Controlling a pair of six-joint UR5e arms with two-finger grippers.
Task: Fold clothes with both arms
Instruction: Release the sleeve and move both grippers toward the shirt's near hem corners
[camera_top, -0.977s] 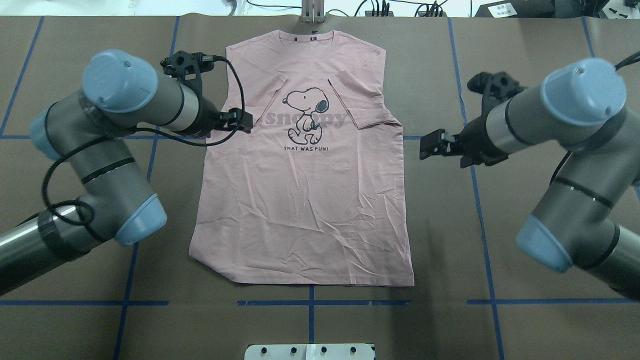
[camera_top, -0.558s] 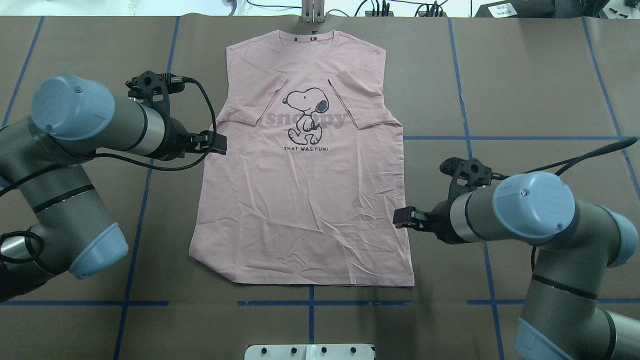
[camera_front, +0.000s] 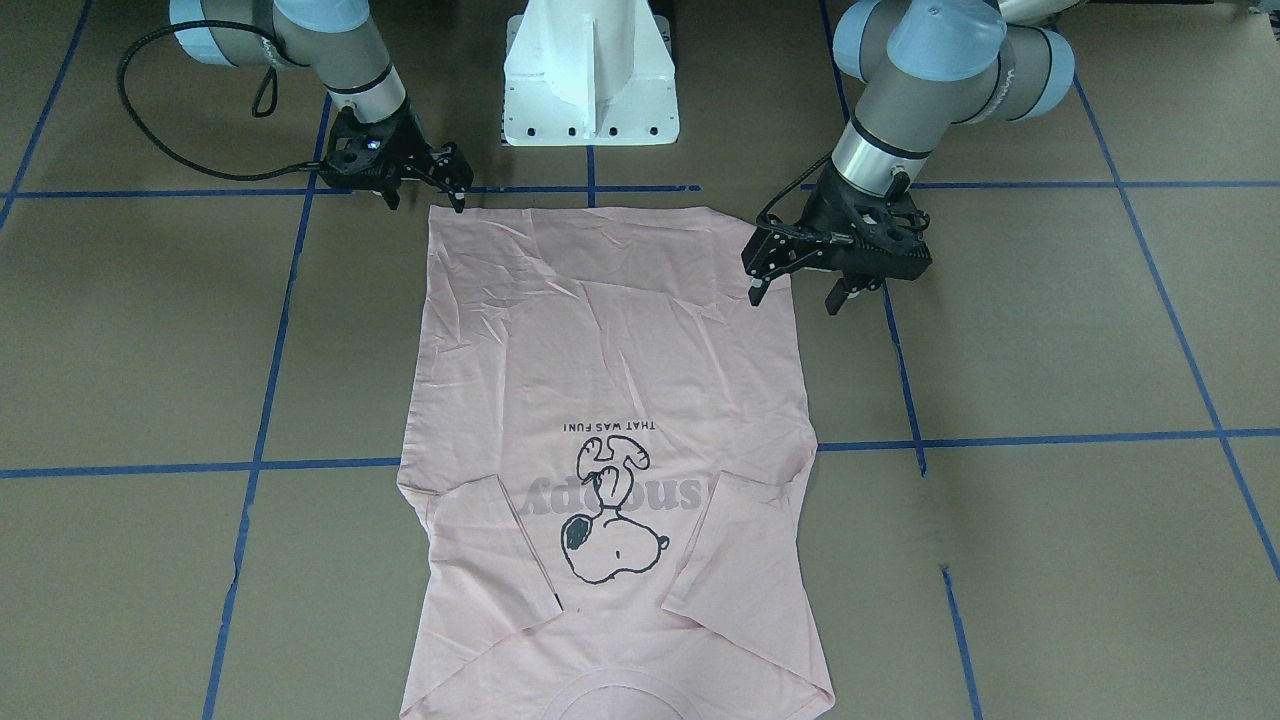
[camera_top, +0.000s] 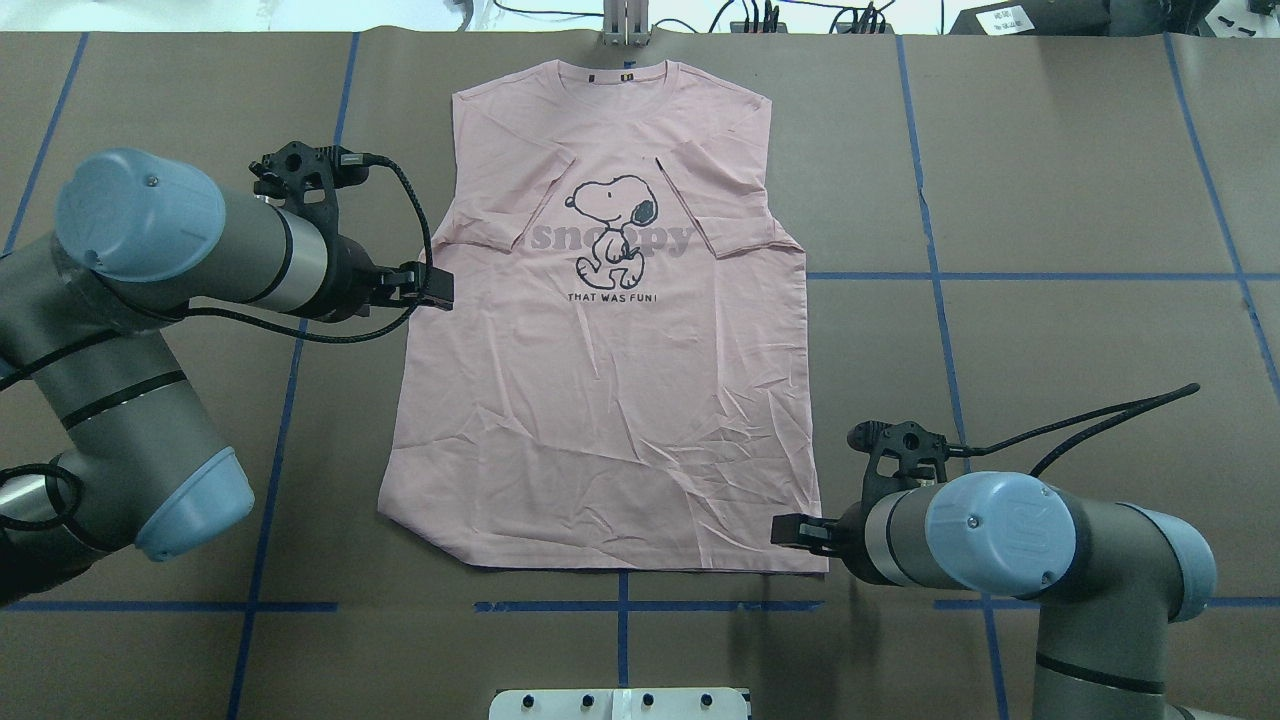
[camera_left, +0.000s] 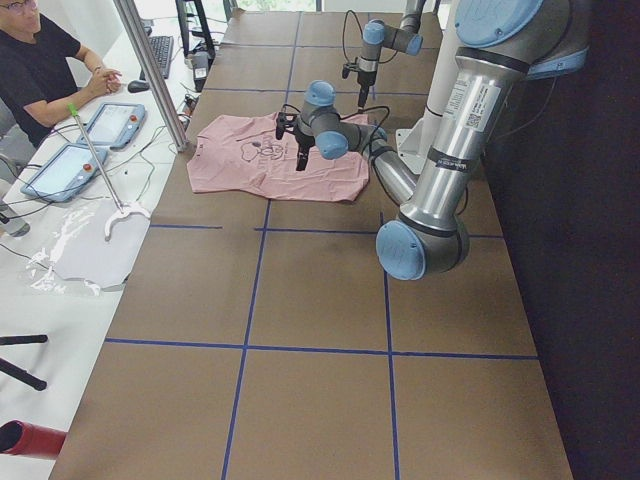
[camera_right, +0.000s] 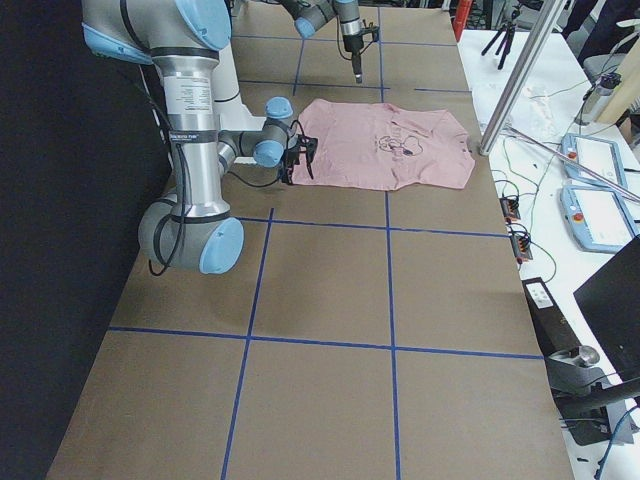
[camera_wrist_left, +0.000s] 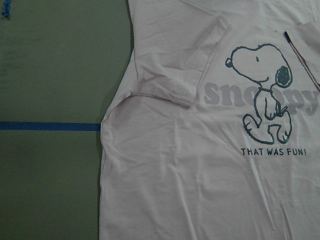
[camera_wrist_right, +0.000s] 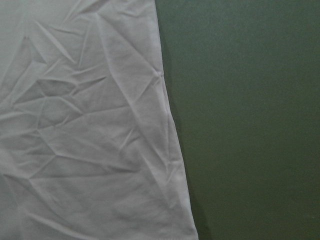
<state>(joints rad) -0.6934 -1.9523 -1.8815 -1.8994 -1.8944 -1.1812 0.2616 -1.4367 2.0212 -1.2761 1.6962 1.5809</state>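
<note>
We poise the right gripper, jaws apart, over the lower-right hem corner of the T-shirt. The left gripper, likewise spread, sits beside its edge, ready for pinching.

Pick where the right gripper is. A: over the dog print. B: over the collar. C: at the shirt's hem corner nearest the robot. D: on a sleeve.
C: the right gripper sits at the hem corner of the T-shirt, on the robot's side.

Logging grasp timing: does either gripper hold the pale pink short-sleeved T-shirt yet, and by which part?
Nothing is held. The pale pink T-shirt lies flat; the left gripper and right gripper hang open at its edges.
</note>
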